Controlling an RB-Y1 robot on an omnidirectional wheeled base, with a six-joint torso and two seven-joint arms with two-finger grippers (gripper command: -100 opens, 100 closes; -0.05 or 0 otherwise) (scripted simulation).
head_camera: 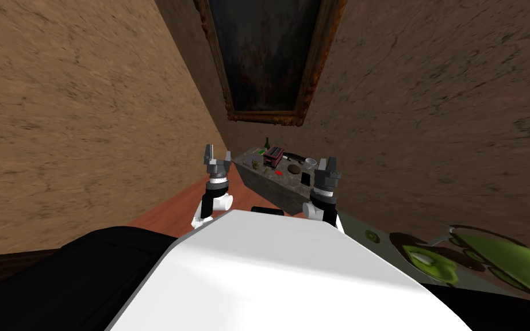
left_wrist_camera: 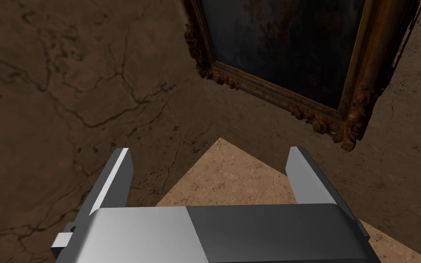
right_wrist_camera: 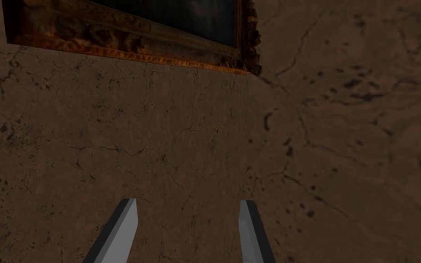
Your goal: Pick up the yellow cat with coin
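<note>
— Findings from the head view?

— We record a grey, stone-look table (head_camera: pixel 269 187) ahead, against the brown wall and below a dark picture in an ornate frame (head_camera: pixel 267 118). Toward the left end of its top sits a small yellowish figure (head_camera: pixel 255 165). We take it for the yellow cat, though its shape and the coin are too small to confirm. A dark red box (head_camera: pixel 273 155) stands just behind it and a green bottle (head_camera: pixel 267 141) stands further back.

— How does the figure lie against the jaws?

— The left gripper (head_camera: pixel 217 154) is raised beside the table's left end. The right gripper (head_camera: pixel 326 164) is raised at the table's near right corner. The figure rests on the table between the two, nearer the left one. It is apart from both and touched by neither.

— Left wrist view?

— We note the left gripper (left_wrist_camera: pixel 210 176) with its fingers (left_wrist_camera: pixel 118 178) standing well apart, pointed up at the wall.

— Right wrist view?

— We note the right gripper (right_wrist_camera: pixel 186 228) in the same condition, its two blades (right_wrist_camera: pixel 123 228) parted and also aimed at the wall.
</note>
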